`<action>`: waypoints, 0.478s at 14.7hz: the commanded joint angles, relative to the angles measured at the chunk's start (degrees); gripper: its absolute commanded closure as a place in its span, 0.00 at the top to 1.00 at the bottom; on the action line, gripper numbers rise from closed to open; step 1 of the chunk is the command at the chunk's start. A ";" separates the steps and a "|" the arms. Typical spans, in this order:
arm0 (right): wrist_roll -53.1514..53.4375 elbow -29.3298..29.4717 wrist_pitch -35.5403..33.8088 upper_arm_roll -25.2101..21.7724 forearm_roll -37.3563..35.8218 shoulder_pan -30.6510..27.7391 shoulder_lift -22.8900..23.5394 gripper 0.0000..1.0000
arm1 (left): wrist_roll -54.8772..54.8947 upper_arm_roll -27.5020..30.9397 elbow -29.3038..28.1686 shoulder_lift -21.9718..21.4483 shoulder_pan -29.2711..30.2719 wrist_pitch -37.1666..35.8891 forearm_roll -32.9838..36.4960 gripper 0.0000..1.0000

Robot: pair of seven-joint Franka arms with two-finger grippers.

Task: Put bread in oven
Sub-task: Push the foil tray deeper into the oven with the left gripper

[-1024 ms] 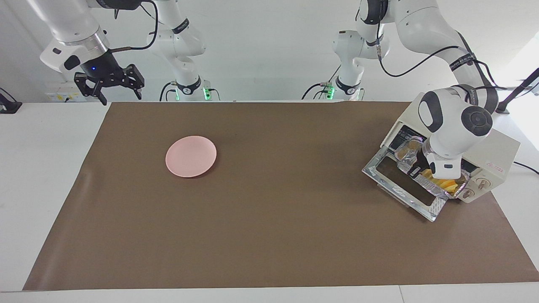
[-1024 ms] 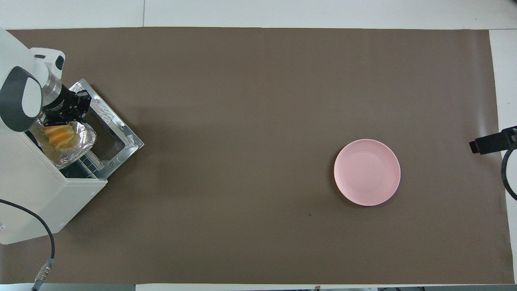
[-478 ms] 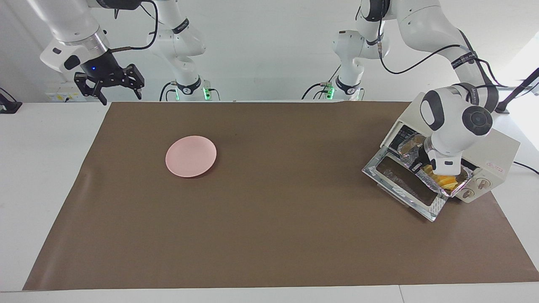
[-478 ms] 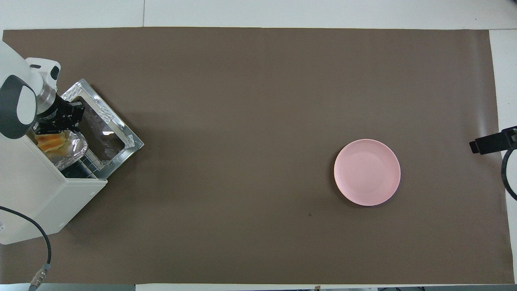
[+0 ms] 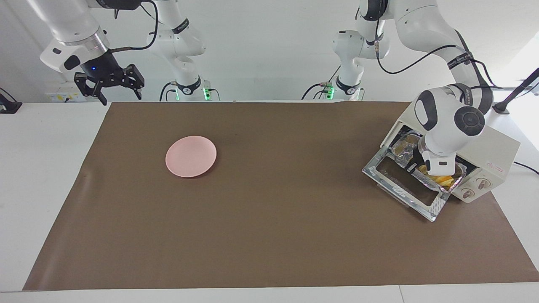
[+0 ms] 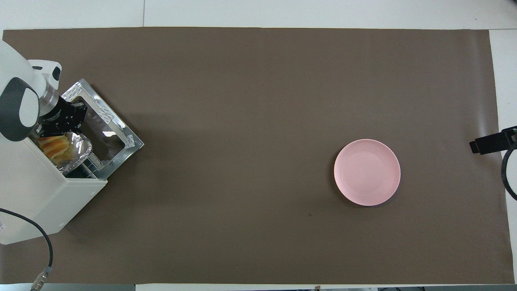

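Overhead view, bread (image 6: 53,146) sitting in a foil tray (image 6: 78,152) just inside the toaster oven (image 6: 44,194) mouth, glass door (image 6: 106,128) dropped open, left gripper (image 6: 60,123) at the tray's edge, can't tell its fingers, right gripper (image 5: 110,84) parked spread wide, pink plate (image 6: 367,172) well apart.

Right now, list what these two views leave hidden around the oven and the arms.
- Left gripper, both views: its own wrist covers the fingertips, so its grip is unreadable.
- Bread and foil tray: partly under the oven top in the overhead view, behind the wrist in the facing view.
- Right gripper: waiting at its own end of the table, cut off by the overhead view's edge.
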 commanded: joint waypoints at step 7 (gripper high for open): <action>0.64 -1.27 -0.26 0.91 0.15 -1.03 -1.27 1.00 | -0.08 0.59 -2.55 -2.58 0.52 -0.40 3.07 0.00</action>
